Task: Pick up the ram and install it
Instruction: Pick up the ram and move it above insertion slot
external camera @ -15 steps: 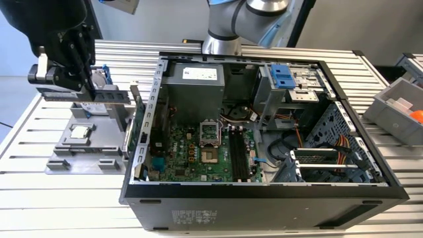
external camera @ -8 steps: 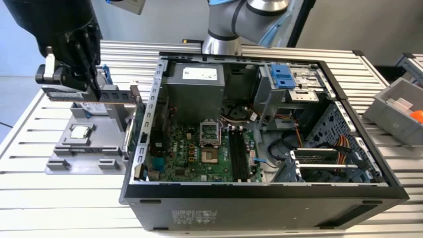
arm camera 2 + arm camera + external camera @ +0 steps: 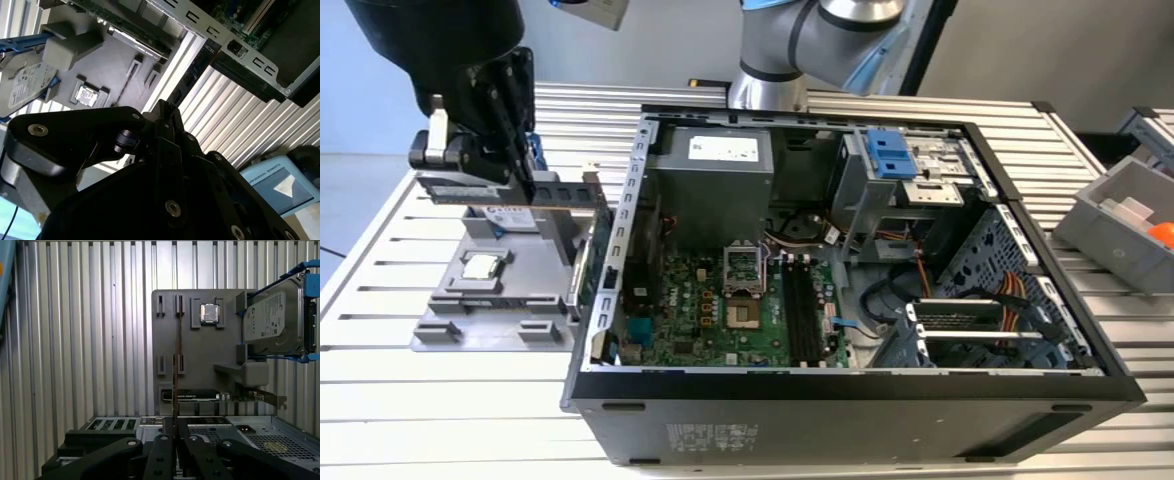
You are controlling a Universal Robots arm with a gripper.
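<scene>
Hand (image 3: 478,178) closed on the ram (image 3: 554,193), held above gray parts holder (image 3: 454,305) at 9 o'clock of PC case (image 3: 854,405); probably light, stiff, fragile, so grip board edges.

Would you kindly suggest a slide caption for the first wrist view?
Jaws shut on the ram, held edge-on over the grey holder carrying a processor chip and hard drive.

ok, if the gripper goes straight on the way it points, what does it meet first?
The gripper, shut on the ram, points at the grey tray. The ram's far edge would likely touch that tray first, though depth is unclear.
</scene>
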